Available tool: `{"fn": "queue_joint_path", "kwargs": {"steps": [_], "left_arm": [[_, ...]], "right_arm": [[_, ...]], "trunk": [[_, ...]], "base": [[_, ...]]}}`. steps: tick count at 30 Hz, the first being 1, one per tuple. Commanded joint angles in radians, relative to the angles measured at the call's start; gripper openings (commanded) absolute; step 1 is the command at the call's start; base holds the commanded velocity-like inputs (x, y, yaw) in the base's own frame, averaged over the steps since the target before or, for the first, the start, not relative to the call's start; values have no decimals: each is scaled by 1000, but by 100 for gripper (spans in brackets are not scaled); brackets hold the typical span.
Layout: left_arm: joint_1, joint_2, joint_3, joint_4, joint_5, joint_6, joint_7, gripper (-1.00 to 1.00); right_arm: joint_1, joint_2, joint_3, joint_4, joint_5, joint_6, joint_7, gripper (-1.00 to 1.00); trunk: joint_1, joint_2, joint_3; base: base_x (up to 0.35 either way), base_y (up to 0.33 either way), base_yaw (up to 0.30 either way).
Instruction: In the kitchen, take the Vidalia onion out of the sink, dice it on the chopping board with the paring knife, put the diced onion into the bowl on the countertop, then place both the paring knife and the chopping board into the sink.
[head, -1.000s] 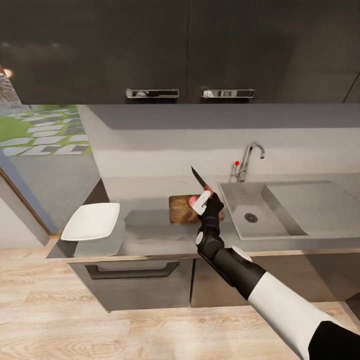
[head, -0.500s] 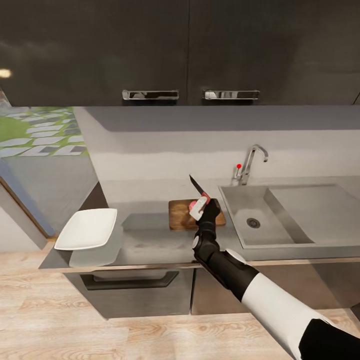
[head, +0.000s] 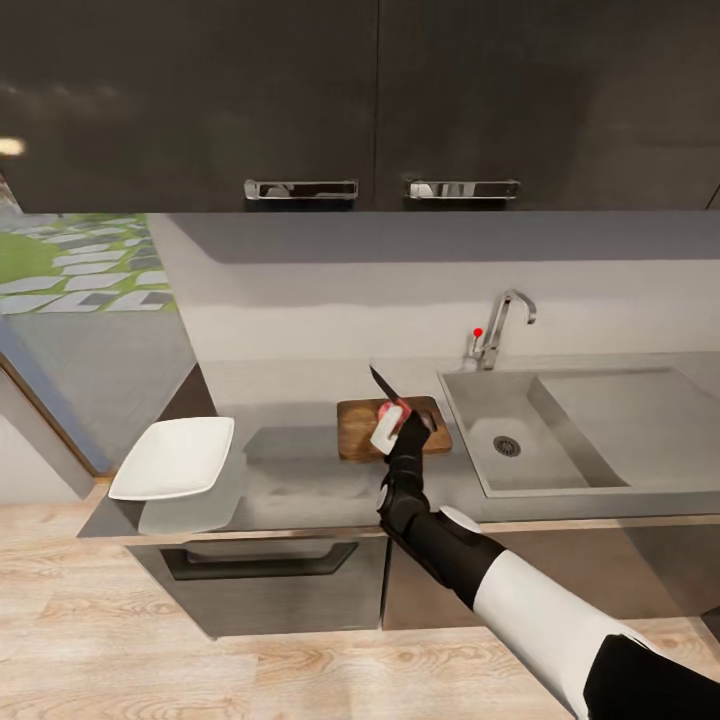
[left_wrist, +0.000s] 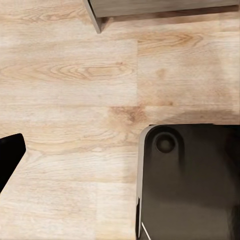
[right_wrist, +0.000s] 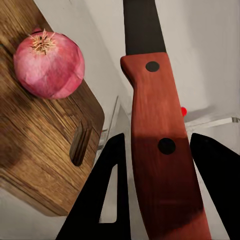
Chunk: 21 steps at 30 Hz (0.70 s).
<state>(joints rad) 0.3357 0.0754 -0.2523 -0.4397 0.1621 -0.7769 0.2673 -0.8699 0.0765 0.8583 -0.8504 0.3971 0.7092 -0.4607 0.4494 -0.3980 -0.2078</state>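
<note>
One right pincer (head: 392, 425) holds paring knife (right_wrist: 160, 150) above chopping board (head: 362, 430).

We see a pink-red Vidalia onion (right_wrist: 49, 63) on the dark brown, grained chopping board (right_wrist: 37, 145), and a paring knife (right_wrist: 160, 165) with a red handle, two dark rivets and a dark blade. The bowl (head: 174, 458) is white, the surface (head: 300, 480) matte grey, the sink (head: 560, 425) steel grey, its faucet (head: 497, 325) chrome with a red dot. The floor (left_wrist: 70, 90) shows pale wood grain.
</note>
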Motion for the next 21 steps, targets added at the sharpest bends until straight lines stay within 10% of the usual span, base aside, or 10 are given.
{"fn": "queue_joint_path", "kwargs": {"steps": [1,21], "left_arm": [[0,1,-8,-2,10,-2,4,100],[0,0,-8,-1,10,-2,3,100]], "right_arm": [[-1,-1,3,1,1,6,-4,-100],[-1,30,5,5,-1,7,-4,-100]], "trunk": [[1,-2,-2],[1,-2,-2]], "base": [[0,-10,0],[-63,-91,0]]}}
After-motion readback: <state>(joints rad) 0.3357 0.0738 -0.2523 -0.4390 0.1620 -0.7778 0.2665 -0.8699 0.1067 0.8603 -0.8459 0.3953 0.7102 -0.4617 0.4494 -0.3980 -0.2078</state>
